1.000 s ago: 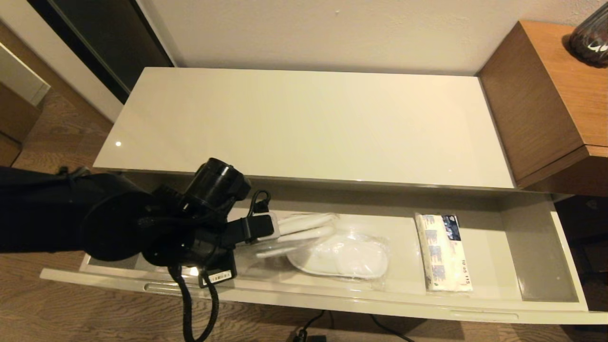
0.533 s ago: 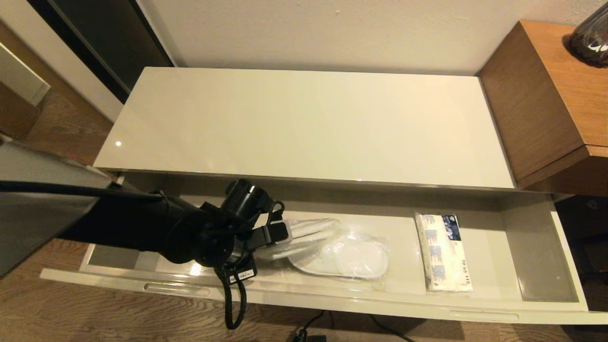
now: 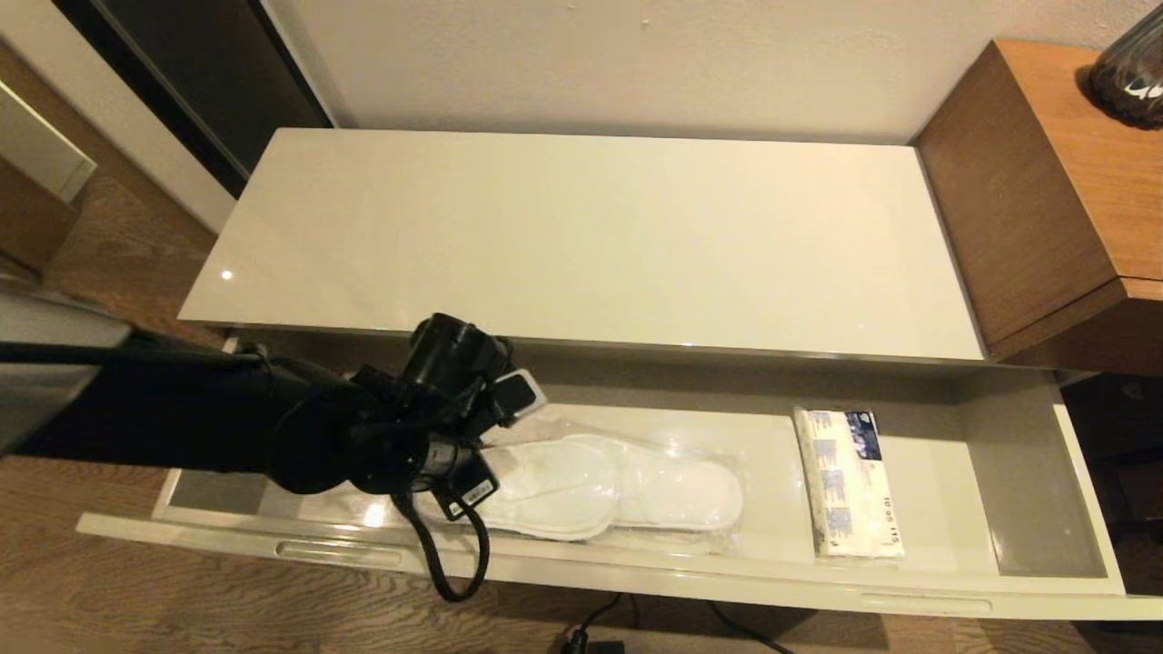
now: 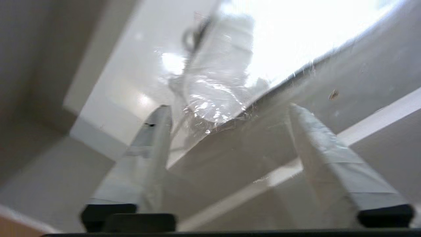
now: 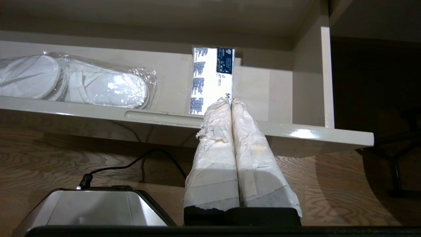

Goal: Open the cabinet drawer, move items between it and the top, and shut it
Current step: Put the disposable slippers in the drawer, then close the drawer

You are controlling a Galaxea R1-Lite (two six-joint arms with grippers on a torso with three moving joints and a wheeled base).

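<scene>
With its fingers (image 4: 154,138) spread wide, the left gripper (image 4: 227,115) hovers over the wrapped slippers (image 3: 618,490) in the drawer (image 3: 1027,509). Tissues (image 3: 849,481) lie well apart. The right gripper (image 5: 231,102) is pressed together.

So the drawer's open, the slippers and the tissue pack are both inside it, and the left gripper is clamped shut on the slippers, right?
Not quite. The left gripper is open, its fingers spread apart and holding nothing, as the left wrist view shows. The rest stands: the drawer is open, with the slippers and tissue pack inside.
</scene>
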